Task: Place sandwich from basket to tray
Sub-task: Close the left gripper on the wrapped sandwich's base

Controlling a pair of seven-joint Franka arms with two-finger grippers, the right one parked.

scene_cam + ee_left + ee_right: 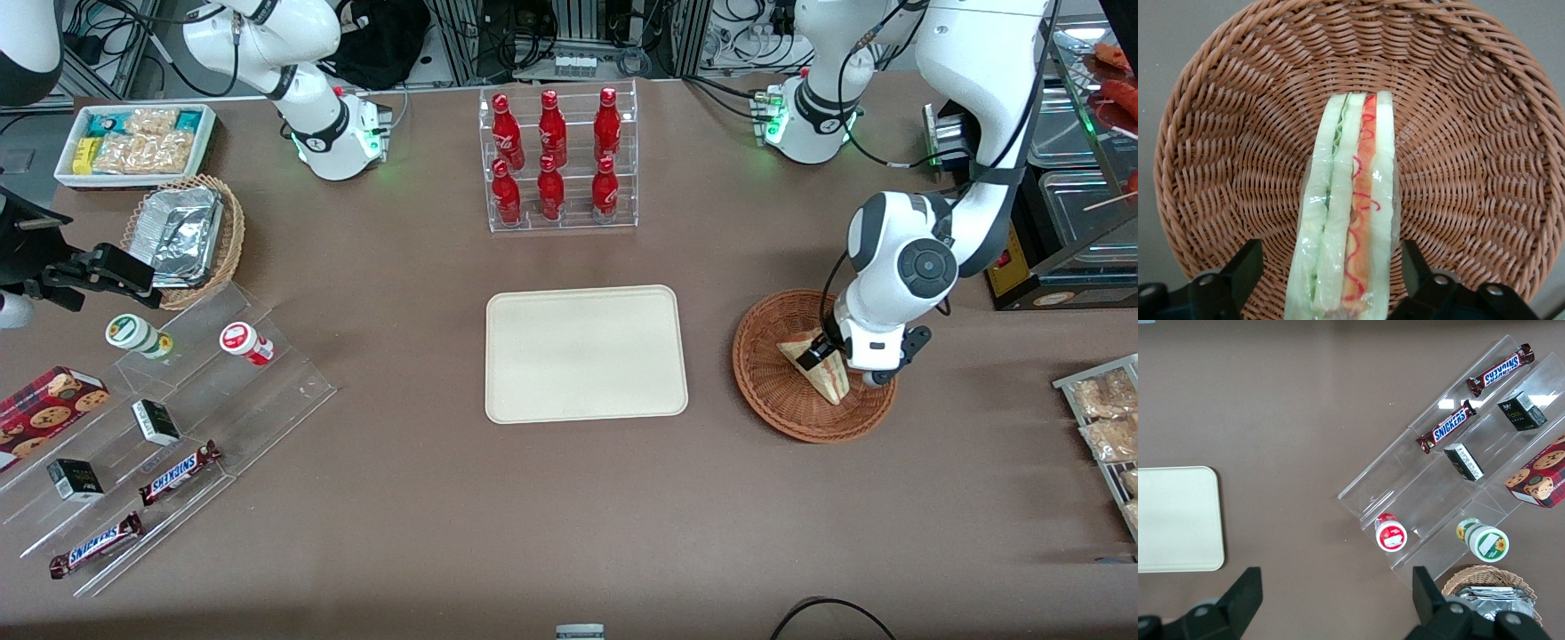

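Observation:
The sandwich [825, 372], a wrapped wedge of pale bread with red and green filling along its cut edge [1351, 200], lies in the reddish-brown wicker basket [766, 391] toward the working arm's end of the table. My left gripper [831, 357] is lowered into the basket [1238, 133] and straddles the sandwich. It [1333, 283] is open, with one black finger [1238, 275] on each side and a gap between each finger and the wrapping. The cream tray [587, 353] lies flat beside the basket at the table's middle, with nothing on it.
A clear rack of red bottles [560, 160] stands farther from the front camera than the tray. Toward the parked arm's end are a stepped acrylic shelf with snacks [178, 400], a lighter basket with a foil container [187, 233] and a white snack box [133, 142]. Packets [1107, 418] lie at the working arm's edge.

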